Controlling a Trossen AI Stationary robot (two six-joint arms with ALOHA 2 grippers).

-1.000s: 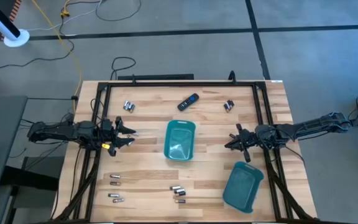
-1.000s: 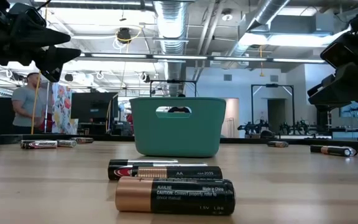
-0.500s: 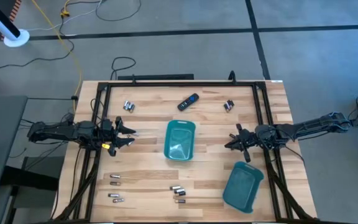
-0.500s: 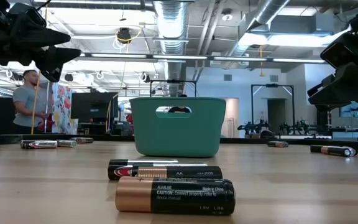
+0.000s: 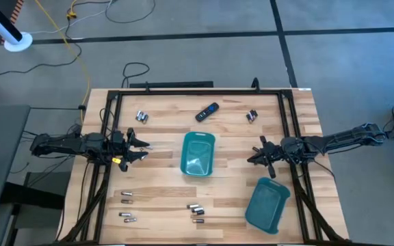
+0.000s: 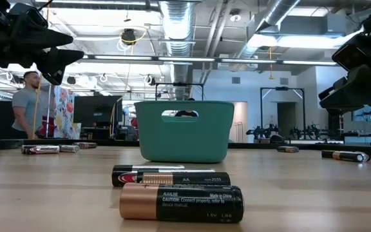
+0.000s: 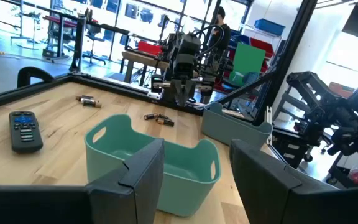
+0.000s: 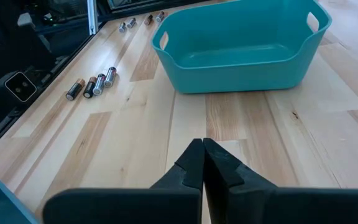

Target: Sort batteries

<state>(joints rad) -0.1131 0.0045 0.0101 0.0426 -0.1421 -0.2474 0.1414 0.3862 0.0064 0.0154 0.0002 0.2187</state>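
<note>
The wooden tabletop [image 5: 163, 184] carries two teal trays. The central tray [image 5: 198, 154] serves as landmark; the second tray [image 5: 267, 203] lies well off from it, at the near right, tilted.

Left arm: its claw [image 5: 139, 149] hovers to the left of the central tray, clear of it, its fingers [image 7: 143, 167] standing apart with nothing between them. Right arm: its claw [image 5: 254, 156] hovers to the right of the central tray, tips pressed together [image 8: 201, 163], empty.

A black remote [image 5: 206, 112] lies just beyond the central tray's far end.

Batteries, none in either tray:
- a pair [image 5: 141, 117] beyond the central tray, far left;
- a pair [image 5: 252, 116] beyond it, far right;
- a cluster of three or so [image 5: 196, 210] on the near side of the central tray, just left of the second tray;
- four more [image 5: 126, 206] at the near left, spread apart.

Count within each cluster cannot be confirmed from above. In the low view at least three batteries [image 6: 181, 202] lie side by side in front of the central tray. A person [image 6: 28, 106] stands in the room beyond.
</note>
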